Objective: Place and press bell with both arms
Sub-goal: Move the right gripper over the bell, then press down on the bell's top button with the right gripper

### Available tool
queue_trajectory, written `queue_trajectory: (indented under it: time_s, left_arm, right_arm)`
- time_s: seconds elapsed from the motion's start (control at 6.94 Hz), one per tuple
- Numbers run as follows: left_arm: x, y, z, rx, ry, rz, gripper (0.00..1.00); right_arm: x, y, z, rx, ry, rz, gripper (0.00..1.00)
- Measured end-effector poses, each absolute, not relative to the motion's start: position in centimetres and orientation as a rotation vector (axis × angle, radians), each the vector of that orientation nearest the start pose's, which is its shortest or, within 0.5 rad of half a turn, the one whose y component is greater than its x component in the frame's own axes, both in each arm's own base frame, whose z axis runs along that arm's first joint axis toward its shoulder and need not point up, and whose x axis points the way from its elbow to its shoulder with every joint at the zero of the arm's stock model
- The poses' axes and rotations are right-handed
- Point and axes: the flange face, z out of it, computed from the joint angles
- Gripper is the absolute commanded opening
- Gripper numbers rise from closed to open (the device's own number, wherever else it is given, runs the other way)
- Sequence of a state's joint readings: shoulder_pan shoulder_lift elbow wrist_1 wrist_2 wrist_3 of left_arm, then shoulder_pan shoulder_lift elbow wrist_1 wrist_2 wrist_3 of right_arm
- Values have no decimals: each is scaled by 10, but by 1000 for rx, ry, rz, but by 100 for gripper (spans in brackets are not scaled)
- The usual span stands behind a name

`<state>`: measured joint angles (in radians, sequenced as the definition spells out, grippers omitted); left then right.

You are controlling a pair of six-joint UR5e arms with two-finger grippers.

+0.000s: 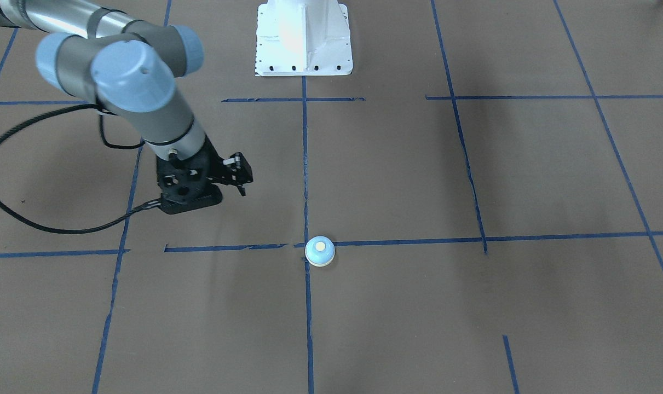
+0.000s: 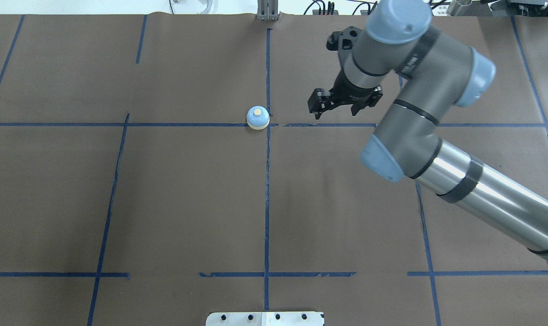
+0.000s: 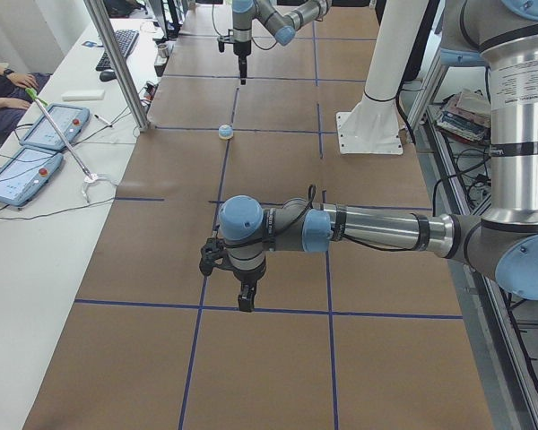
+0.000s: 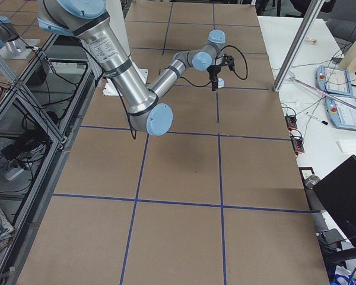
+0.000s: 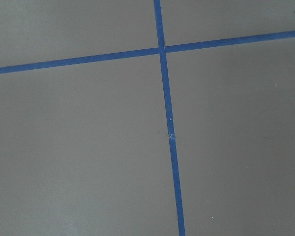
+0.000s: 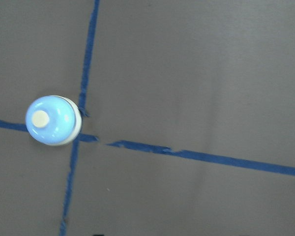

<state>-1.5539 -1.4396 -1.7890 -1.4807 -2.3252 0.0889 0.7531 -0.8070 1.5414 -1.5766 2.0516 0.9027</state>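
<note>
Noted: small light-blue dome bell [image 2: 258,117] stands free, robot-left of the nearer, empty black right gripper [image 2: 341,103]; left gripper [image 3: 243,300] well apart; right finger spread wide, left one's spread can't be told.

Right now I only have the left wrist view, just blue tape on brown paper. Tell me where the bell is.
Observer: The bell stands upright at a tape crossing, and nothing touches it.
Operator: Give me the right gripper.
Observer: The right gripper hovers beside the bell on the robot's right, apart from it.
Operator: Now place my left gripper.
Observer: The left gripper hangs high above the table, far off to the robot's left of the bell. I cannot tell whether it is open or shut.
</note>
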Motion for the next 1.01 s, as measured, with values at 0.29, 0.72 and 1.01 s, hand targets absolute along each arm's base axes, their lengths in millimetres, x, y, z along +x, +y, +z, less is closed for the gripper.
queue_trajectory:
  time_s: [0.29, 0.72, 1.01]
  left_arm:
    - [-58, -434, 623, 19, 754, 87, 100]
    - [-58, -434, 622, 21, 754, 86, 100]
    - [-58, -434, 620, 24, 754, 87, 100]
  right_arm:
    - [-548, -586, 146, 58, -782, -32, 3]
    - [-587, -600, 121, 23, -767, 26, 0]
    - [-607, -618, 127, 49, -766, 35, 0]
